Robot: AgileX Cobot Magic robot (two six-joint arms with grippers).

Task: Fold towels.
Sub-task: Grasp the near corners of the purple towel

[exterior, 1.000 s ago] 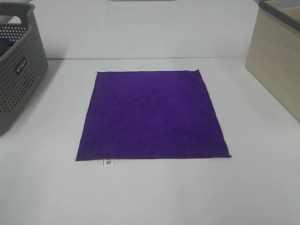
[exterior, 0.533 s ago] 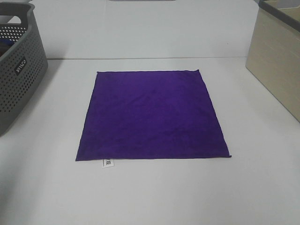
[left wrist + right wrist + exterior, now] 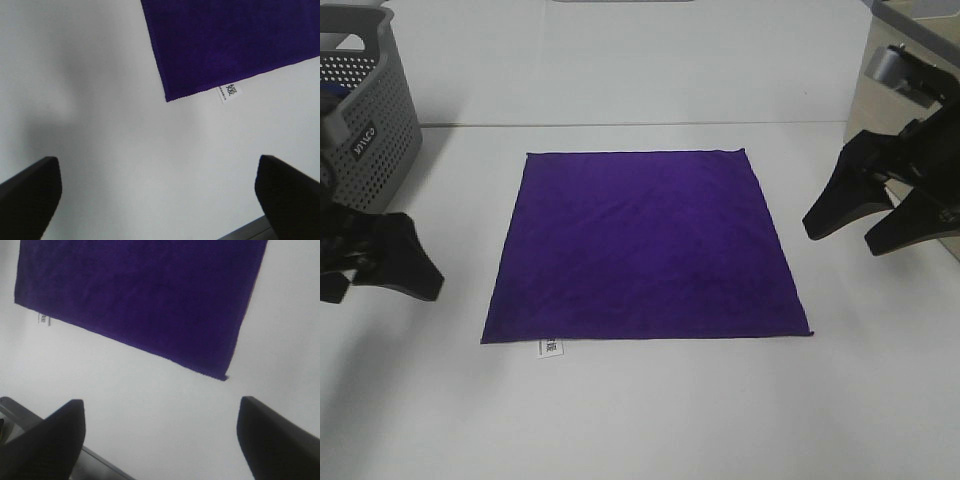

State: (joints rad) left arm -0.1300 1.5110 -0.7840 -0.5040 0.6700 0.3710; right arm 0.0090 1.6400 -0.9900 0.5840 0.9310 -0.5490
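A perforated grey basket is seen upper left; the square purple cloth is flanked by the left gripper and right gripper, both spread.

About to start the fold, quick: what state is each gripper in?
Left gripper: open, holding nothing, off the deep purple square microfibre towel.
Right gripper: open, holding nothing.

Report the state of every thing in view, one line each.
Purple towel: unfolded, spread flat on the table.
White tag: sticking out from the towel's near edge.
Left gripper: open, empty, clear of the towel.
Right gripper: open, empty, clear of the towel.
Grey basket: upright, far left.
Beige box: upright, far right, partly hidden.
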